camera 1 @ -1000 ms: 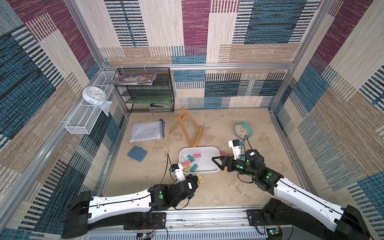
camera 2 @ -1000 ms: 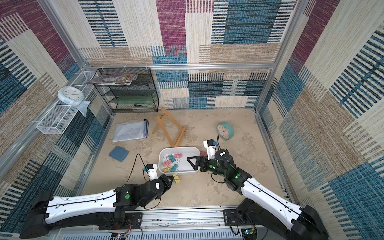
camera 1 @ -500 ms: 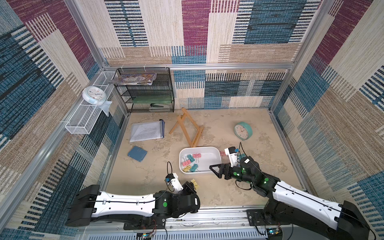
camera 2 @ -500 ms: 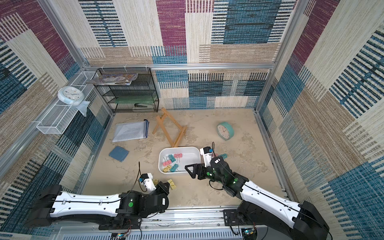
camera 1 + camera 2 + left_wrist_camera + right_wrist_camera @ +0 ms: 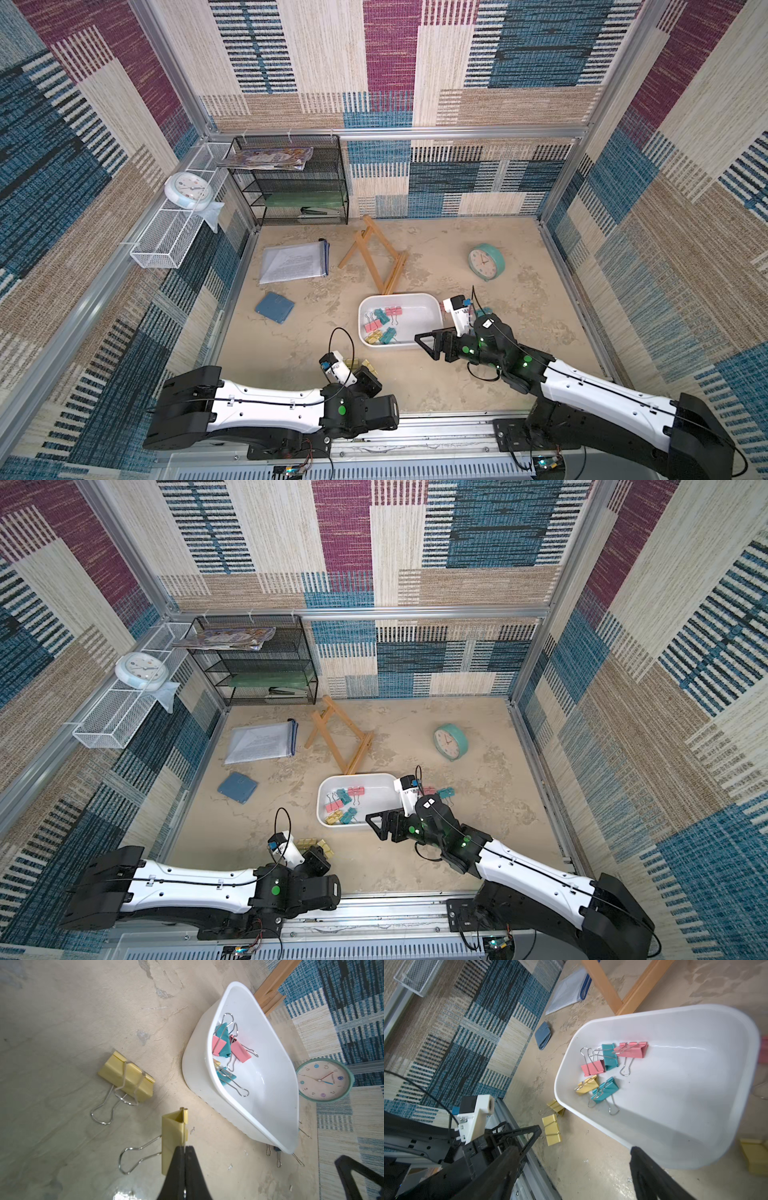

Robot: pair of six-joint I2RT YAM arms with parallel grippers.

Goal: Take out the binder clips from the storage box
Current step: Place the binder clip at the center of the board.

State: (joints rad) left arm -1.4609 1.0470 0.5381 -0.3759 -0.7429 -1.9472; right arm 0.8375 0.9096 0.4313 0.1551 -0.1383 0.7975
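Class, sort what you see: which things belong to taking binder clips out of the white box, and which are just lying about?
Job: storage box; binder clips inside; loose yellow clip; held yellow clip.
Lying about: teal clock; wooden easel; document pouch; blue cloth; mesh rack; white clock.

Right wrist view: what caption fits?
Open right gripper beside white storage box holding five binder clips; more clips are outside.

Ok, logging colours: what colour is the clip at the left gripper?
Yellow. The clip shows best in the left wrist view.
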